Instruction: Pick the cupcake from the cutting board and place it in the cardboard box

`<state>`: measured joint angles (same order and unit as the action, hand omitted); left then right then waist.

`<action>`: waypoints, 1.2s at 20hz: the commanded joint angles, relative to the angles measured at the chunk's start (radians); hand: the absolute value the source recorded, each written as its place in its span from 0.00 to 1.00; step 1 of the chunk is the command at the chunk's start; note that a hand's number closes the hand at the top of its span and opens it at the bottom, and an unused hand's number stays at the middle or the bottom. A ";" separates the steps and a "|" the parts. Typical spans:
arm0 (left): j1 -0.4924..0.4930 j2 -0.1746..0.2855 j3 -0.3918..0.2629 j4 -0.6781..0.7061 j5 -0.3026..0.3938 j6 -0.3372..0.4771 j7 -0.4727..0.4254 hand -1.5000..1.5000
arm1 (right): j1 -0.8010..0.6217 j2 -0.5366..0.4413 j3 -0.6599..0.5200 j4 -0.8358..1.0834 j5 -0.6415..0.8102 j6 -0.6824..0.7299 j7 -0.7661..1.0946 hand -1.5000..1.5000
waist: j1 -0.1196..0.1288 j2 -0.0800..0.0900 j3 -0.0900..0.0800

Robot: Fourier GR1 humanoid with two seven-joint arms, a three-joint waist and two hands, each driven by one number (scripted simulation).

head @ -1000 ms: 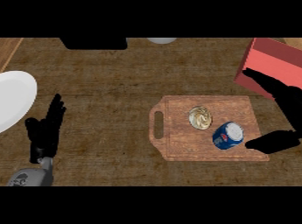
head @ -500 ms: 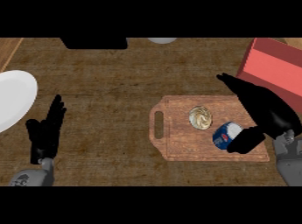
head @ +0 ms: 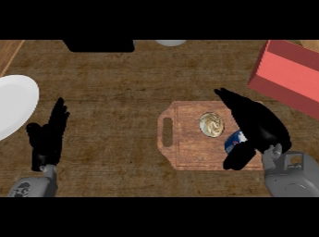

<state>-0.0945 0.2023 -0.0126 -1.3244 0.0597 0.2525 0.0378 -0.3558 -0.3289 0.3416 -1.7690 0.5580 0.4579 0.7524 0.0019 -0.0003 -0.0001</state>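
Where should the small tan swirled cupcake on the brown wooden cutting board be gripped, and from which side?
Grip the tan swirled cupcake by its sides, coming from above and the right: the blue and white can crowds its lower right on the wooden cutting board. The open right hand hovers there.

The cutting board (head: 189,152) is lying beneath the right hand (head: 260,127) and extending out to its left. The cupcake (head: 211,124) is sitting on the board just left of that hand, and a second small item (head: 233,140) is lying between its thumb and palm, partly hidden. The cardboard box (head: 295,78) is sitting beyond that hand and to its right, off the board, while the plate (head: 5,109) is lying left of the left hand (head: 47,141), well apart from the board.
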 commanded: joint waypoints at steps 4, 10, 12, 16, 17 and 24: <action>-0.052 -0.033 0.003 0.006 -0.048 0.030 0.044 0.50 | -0.067 0.101 -0.005 0.087 0.098 0.044 0.039 0.00 | 0.001 0.000 0.000; 0.042 -0.049 0.006 -0.013 -0.043 -0.013 -0.016 0.50 | -0.131 0.148 -0.057 0.238 0.158 0.019 0.002 0.00 | 0.007 0.001 0.000; 0.064 -0.037 0.026 -0.049 -0.041 -0.033 -0.020 0.50 | -0.007 0.138 -0.037 0.076 0.177 0.069 0.024 0.00 | 0.000 -0.001 0.000; 0.010 -0.010 0.079 -0.001 -0.014 -0.075 -0.015 0.50 | -0.048 0.240 -0.015 0.137 0.222 0.061 0.095 0.00 | 0.000 0.000 0.000; 0.042 -0.062 0.022 -0.026 -0.066 -0.019 0.002 0.50 | -0.063 0.230 -0.016 0.208 0.244 0.034 0.044 0.00 | 0.002 0.000 0.000; -0.092 -0.008 0.095 0.097 -0.043 -0.087 0.008 0.50 | -0.074 0.206 -0.067 0.270 0.290 0.056 -0.006 0.00 | -0.003 0.001 0.000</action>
<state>-0.1045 0.1748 0.0567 -1.3059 0.0158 0.1893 0.0326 -0.4256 -0.1206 0.2825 -1.5446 0.8171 0.5166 0.7699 0.0017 0.0000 -0.0001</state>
